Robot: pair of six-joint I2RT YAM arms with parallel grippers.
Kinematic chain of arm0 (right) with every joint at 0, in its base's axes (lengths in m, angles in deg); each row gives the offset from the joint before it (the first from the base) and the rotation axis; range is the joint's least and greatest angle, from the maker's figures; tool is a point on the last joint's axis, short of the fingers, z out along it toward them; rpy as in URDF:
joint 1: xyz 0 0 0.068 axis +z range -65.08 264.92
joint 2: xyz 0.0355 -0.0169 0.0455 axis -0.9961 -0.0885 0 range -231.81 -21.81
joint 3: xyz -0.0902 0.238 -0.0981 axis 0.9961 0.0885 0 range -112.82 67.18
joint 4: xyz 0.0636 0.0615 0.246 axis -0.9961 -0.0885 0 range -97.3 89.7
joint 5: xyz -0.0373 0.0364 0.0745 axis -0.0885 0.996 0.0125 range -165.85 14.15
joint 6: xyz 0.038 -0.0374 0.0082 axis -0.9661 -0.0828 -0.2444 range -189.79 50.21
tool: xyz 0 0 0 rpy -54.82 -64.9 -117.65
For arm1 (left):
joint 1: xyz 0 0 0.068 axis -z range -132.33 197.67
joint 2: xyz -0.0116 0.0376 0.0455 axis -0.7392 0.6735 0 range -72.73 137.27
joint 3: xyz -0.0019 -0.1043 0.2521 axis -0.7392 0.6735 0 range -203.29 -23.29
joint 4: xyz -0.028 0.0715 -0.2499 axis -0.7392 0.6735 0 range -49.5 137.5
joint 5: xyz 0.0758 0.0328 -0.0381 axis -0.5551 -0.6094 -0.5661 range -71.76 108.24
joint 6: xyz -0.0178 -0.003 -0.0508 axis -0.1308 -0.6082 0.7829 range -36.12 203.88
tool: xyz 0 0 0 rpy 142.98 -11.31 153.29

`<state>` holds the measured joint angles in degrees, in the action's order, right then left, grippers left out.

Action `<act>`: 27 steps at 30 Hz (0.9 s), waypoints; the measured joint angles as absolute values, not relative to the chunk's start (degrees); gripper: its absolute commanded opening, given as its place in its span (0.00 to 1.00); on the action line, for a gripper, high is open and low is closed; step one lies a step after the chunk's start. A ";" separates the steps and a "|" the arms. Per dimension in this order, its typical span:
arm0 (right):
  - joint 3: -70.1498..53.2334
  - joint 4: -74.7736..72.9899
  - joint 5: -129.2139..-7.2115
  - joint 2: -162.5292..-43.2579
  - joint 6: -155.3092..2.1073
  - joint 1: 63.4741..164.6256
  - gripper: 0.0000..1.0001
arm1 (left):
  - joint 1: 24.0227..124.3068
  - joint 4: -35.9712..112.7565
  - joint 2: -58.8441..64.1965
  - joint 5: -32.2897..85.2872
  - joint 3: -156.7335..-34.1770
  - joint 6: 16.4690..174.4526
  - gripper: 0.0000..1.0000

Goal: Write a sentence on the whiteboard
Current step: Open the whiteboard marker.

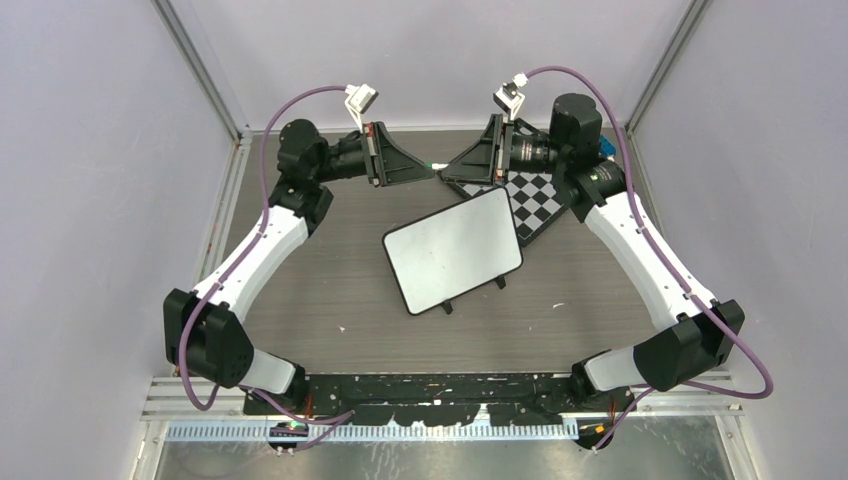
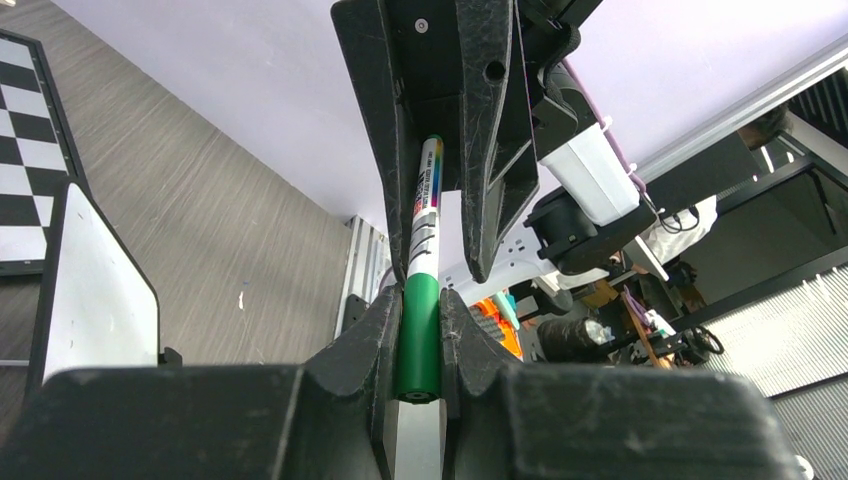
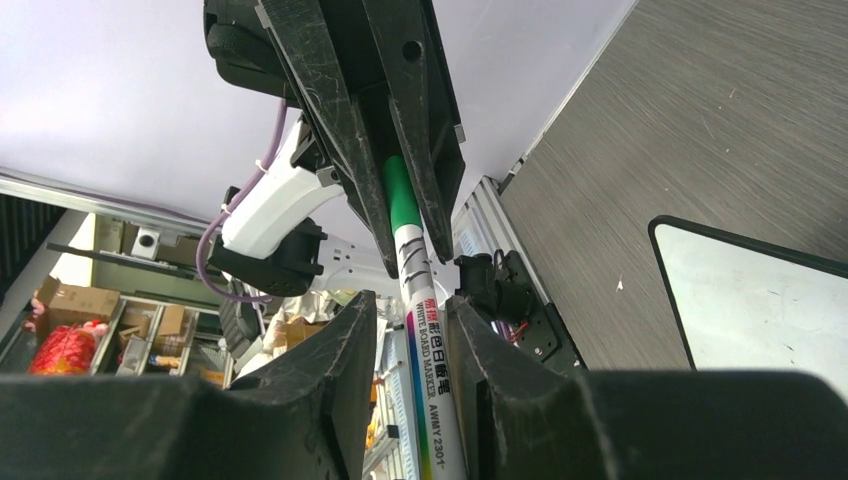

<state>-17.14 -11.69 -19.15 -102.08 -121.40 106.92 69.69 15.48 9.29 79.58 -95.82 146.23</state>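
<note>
1. Overhead: a blank whiteboard (image 1: 452, 250) sits tilted mid-counter (image 1: 330, 300), its far right corner overlapping a chessboard (image 1: 535, 195).
2. Left wrist view only: the left pincer (image 2: 420, 345) is clamped on the marker (image 2: 426, 220), at its green cap (image 2: 418, 320).
3. Right wrist view: the right pincer (image 3: 412, 340) straddles the white barrel (image 3: 428, 350); I cannot tell whether it grips.

marker (image 3: 428, 370) barrel, right wrist view | black print running lengthwise: "WHITE BOARD MARKER", then "AWMY 2301", its last characters just above the frame edge | Chinese characters above that, too blurred to read | left wrist view: small print on the same barrel, illegible
</note>
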 measured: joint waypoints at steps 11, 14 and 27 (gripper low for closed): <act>-17.14 -12.22 -18.69 -102.06 -120.92 106.81 0.40 | 70.32 17.03 9.29 79.75 -95.80 145.29 0.00; -17.14 -12.61 -18.71 -102.06 -120.86 106.57 0.42 | 70.54 16.92 9.31 79.80 -95.80 145.24 0.00; -17.14 -12.81 -17.83 -101.71 -119.65 106.55 0.49 | 70.54 16.57 9.44 80.34 -95.69 146.73 0.00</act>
<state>-17.14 -12.81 -17.83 -101.71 -119.65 106.55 70.54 16.57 9.44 80.34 -95.69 146.73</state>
